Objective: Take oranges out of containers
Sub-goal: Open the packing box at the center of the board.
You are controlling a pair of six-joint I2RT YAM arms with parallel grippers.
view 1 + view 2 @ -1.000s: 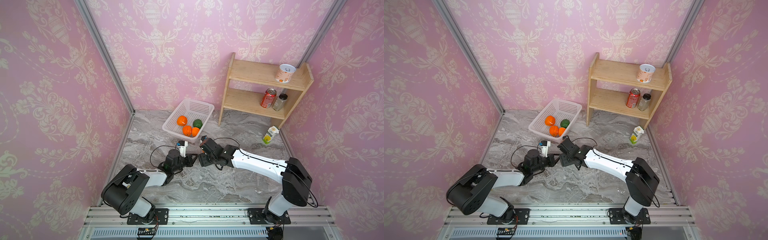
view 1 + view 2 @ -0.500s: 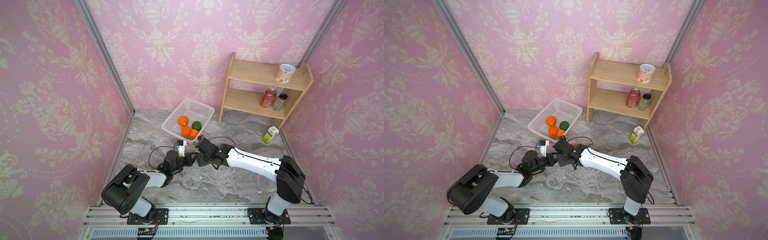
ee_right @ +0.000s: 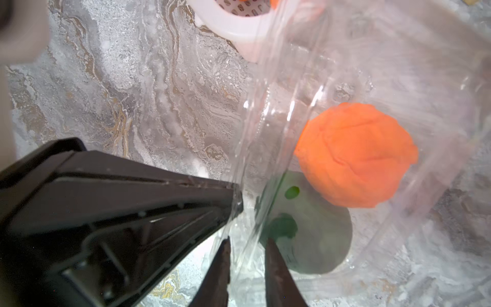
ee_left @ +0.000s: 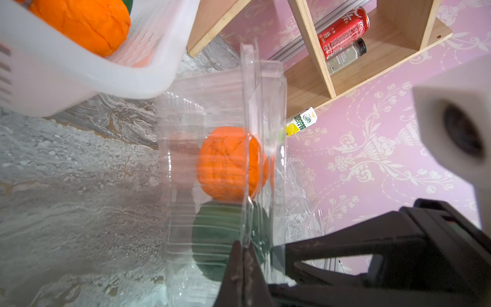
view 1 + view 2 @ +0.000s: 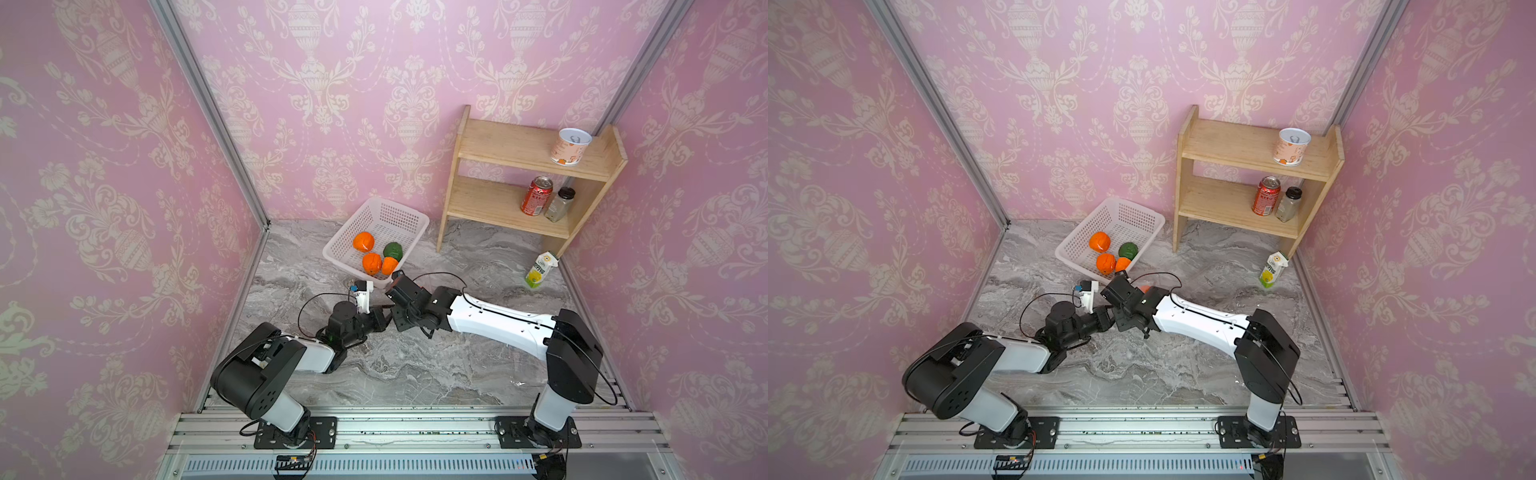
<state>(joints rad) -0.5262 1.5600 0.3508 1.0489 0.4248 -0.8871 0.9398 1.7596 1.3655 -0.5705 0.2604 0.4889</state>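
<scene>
Left wrist view | my left claw [image 4: 243,255] pressed together on the rim of the clear container [image 4: 186,106] | right claw [image 3: 247,240] narrowly spread astride its lid flap | orange [image 4: 225,162] inside container, on table [image 4: 66,186] beside basket [image 4: 79,79]

Chinese characters on the red can [image 4: 342,30] and yellow-white carton [image 4: 301,123], none legible

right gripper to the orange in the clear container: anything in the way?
Yes. The orange sits inside the clear container, so plastic covers it. A green fruit lies beside it, on the gripper side. The right gripper straddles a plastic edge, jaws apart; the left gripper pinches the rim.
</scene>
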